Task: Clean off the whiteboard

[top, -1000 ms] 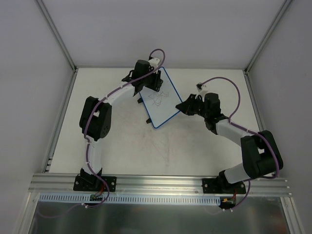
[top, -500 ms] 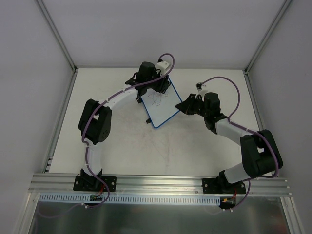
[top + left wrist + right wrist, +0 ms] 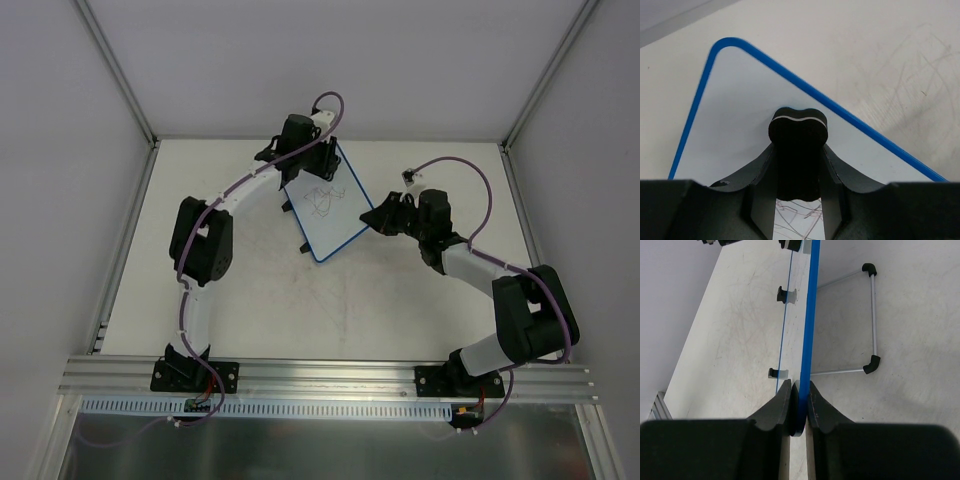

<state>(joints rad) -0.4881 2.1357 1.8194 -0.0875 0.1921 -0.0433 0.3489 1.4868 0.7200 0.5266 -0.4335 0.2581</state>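
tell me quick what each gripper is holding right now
left gripper: closed, holding the black eraser over the board
right gripper: closed, clamping the whiteboard by its blue edge

Whiteboard: white face, thin blue rim; thin dark scribbles near the middle.
Eraser: black, with one pale line across the top.
Stand: silver wire, black corner caps.
Table: off-white, with faint grey scuffs.
Left arm, right arm: black joints, white links.
Cables: purple.

Scuffed off-white table, blue-rimmed whiteboard propped on it, 2 black feet, wire stand.
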